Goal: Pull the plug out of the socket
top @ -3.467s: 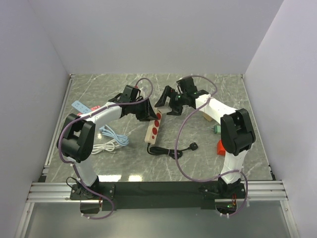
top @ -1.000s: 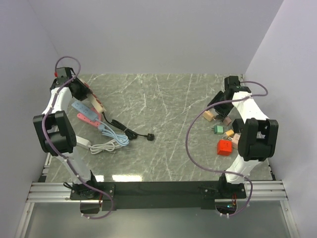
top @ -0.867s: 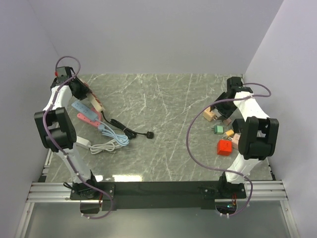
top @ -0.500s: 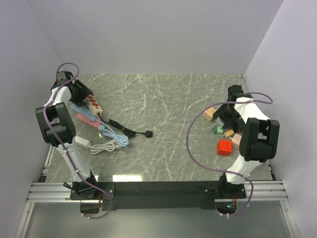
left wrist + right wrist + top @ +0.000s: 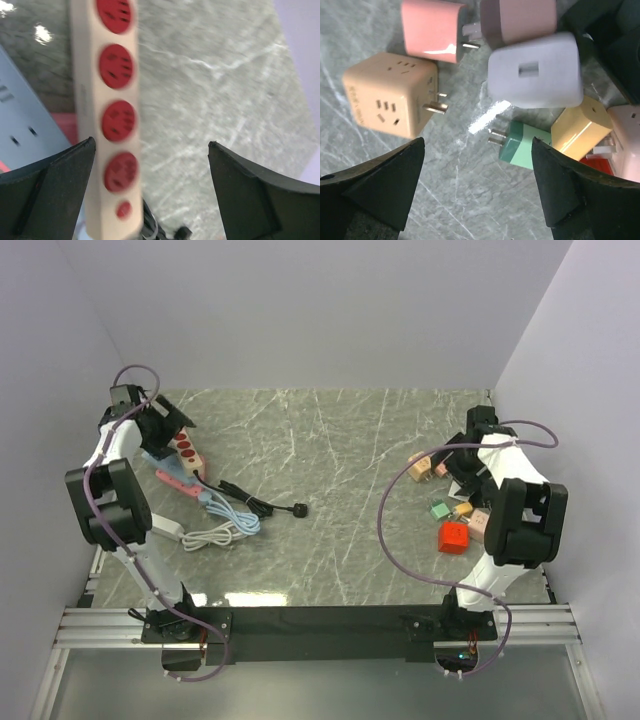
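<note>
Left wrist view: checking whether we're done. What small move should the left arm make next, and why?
Probably lift the left gripper clear: its jaws stand open, not touching the power strip below, and every visible red socket is empty.

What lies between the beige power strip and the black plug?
In the top view, a black cable, bunched midway, runs between them over the marble table.

I've swung my left gripper (image 5: 150, 167) from the middle to the far left and spread its jaws, so the power strip (image 5: 186, 448) lies there. The black plug (image 5: 300, 508) is out of it. My right gripper (image 5: 476, 170) went right, over the adapters (image 5: 390, 102), and opened.
</note>
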Robot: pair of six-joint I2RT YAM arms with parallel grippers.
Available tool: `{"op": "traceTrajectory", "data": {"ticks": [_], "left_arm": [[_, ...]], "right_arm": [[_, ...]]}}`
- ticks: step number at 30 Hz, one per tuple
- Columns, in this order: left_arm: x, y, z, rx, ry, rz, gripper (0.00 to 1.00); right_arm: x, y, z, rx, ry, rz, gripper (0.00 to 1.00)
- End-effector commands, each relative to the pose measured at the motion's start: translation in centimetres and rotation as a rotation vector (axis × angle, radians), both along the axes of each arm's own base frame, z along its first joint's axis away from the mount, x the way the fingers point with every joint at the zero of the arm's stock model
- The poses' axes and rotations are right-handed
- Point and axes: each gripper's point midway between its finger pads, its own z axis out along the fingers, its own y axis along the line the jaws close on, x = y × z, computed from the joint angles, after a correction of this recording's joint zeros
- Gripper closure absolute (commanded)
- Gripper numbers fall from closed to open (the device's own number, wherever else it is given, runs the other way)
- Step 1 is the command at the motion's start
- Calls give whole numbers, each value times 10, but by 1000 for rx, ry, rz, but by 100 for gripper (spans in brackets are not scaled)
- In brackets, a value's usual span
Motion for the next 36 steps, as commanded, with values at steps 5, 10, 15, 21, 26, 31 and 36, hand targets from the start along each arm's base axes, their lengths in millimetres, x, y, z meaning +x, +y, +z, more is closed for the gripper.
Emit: {"op": "traceTrajectory", "data": {"ticks": [5,10,15,21,26,31,36], "left_arm": [[-24,-45,100,-12,-250,-142,1],[-50,-112,148,-40,-403,-330,1],[-77,-160,157,-106,-474,-471,1],[-114,-169,151,-55,-516,-462,1],[-154,-159,145,-19,-533,-389,1],[-183,-134,157,74,-564,-251,1],[-205,-127,158,108,-565,-214,1]], "right_arm": [[5,17,91,31,-315,134,5],[-21,65,145,99,-488,409,4],[-54,79,152,109,-547,475,2],[-81,95,168,128,-672,520,2],[-106,114,189,135,-753,580,2],[-128,118,197,91,-810,600,1],[-146,119,205,85,-868,591,0]]}}
